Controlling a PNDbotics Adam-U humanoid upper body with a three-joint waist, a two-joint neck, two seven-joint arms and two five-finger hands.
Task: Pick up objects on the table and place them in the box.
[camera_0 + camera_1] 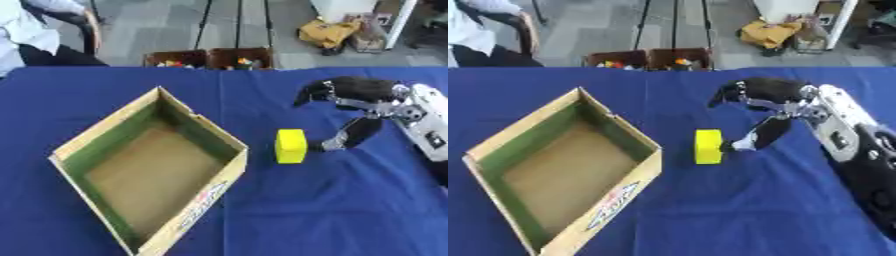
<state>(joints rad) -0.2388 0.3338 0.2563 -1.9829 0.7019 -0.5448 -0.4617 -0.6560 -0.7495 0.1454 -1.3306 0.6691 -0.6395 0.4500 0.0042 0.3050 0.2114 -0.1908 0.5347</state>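
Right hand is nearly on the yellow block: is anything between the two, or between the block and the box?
Nothing visible. The right hand is open beside the yellow block, one fingertip next to its right side. Between the block and the cardboard box lies only bare blue tablecloth. The box is open-topped, with nothing visible inside.

box (149,165) open-topped, bare cloth (350,210) around — yellow block (290,145) beside

Beyond the hand, two brown open-topped crates (210,58) holding small colourful items are sitting just past the table's far edge. Farther back on the grey floor, a crumpled yellow bag (325,33) is lying beside a white cabinet (350,9).
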